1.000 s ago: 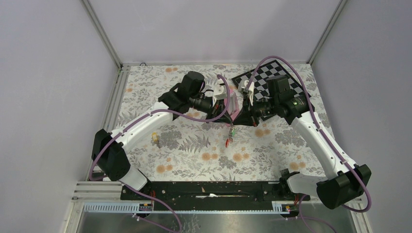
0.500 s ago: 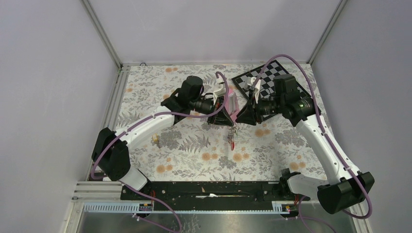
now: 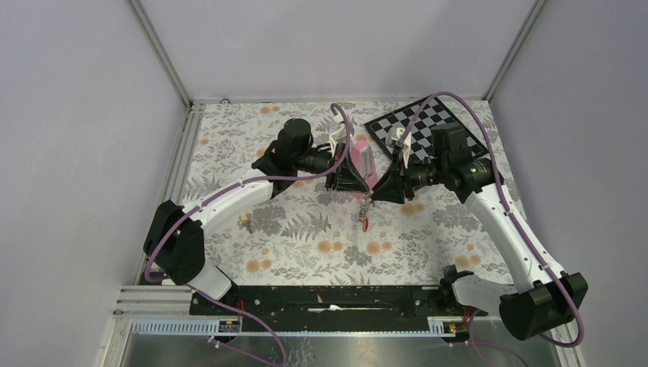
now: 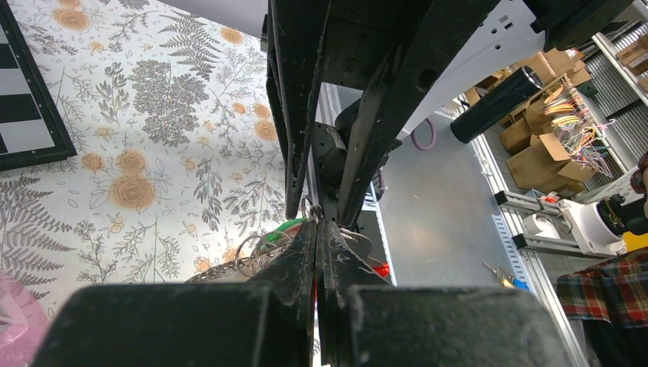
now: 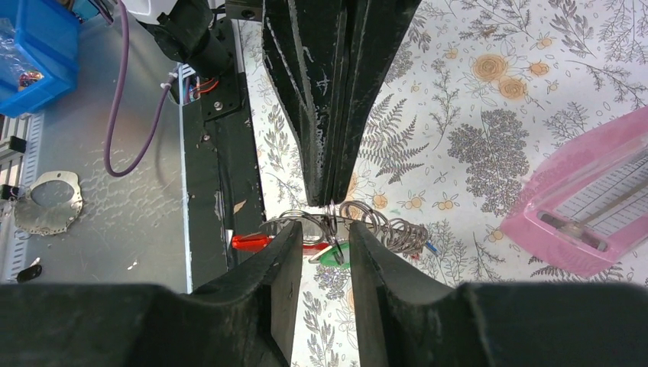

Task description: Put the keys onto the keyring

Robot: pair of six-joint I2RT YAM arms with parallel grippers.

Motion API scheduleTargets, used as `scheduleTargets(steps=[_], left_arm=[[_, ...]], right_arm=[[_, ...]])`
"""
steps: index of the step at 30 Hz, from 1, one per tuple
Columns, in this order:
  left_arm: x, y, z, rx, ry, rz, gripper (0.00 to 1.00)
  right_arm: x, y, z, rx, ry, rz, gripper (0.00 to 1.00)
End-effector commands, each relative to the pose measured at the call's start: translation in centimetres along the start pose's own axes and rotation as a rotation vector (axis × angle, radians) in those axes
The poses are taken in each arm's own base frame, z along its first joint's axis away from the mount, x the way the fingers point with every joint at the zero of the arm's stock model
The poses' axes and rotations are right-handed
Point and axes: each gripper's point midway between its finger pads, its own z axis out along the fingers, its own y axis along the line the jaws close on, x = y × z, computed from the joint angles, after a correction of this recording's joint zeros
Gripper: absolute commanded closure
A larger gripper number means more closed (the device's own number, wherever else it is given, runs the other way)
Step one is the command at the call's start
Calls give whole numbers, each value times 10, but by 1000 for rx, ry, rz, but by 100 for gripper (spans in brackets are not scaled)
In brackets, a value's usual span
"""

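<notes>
My left gripper (image 3: 361, 189) (image 4: 317, 227) is shut on the top of the keyring (image 5: 252, 242) (image 4: 358, 245), a grey loop with a red bar that hangs above the table (image 3: 365, 212). A green-headed key (image 5: 340, 256) (image 4: 284, 227) and a coil of split rings (image 5: 390, 229) (image 4: 256, 252) dangle from it. My right gripper (image 3: 376, 193) (image 5: 325, 229) faces the left one tip to tip. It is open, its fingers either side of a small ring without pinching it. A small yellow-topped piece (image 3: 244, 220), perhaps a key, lies on the cloth at the left.
A pink metronome-shaped pyramid (image 3: 361, 157) (image 5: 588, 214) stands just behind the two grippers. A chessboard (image 3: 428, 122) lies at the back right. The table is covered by a floral cloth (image 3: 306, 237), and the arms' black base rail (image 3: 328, 298) runs along the near edge.
My right gripper has gone from nearly shut to open and has otherwise hardly moved. The left arm has shifted slightly with the bunch, still shut.
</notes>
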Motion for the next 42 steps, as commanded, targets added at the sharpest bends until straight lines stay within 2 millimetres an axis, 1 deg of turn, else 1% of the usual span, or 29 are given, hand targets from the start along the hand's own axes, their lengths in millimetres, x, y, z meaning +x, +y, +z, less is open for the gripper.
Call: scheduleTargets(steps=[1,6,11,16,25,29,35,42], left_arm=[[-21,-21,-4,59,-46,90,100],[-17,-22,-5,65,-43,93,100],[-15,-22,-5,68,-40,97,100],[-16,-22,-7,65,-42,102,100],[-18,-21,-6,62,-50,95,100],[-18,-20,-6,65,-50,92,100],[-16,-22,-6,70,-48,94,100],[-14,-20,-7,69,-46,93,100]], right_arm=[[-10,5,-2,-22,-38,-50,66],[-13,6,-2,-31,-49,-48,74],[-16,8,-3,-33,-50,-57,75],[-11,8,-4,-26,-41,-63,75],[-2,7,0,-42,-38,-39,78],[-3,6,1,-42,-41,-35,82],[-8,7,0,-51,-51,-34,84],[-9,9,0,-55,-54,-39,90]])
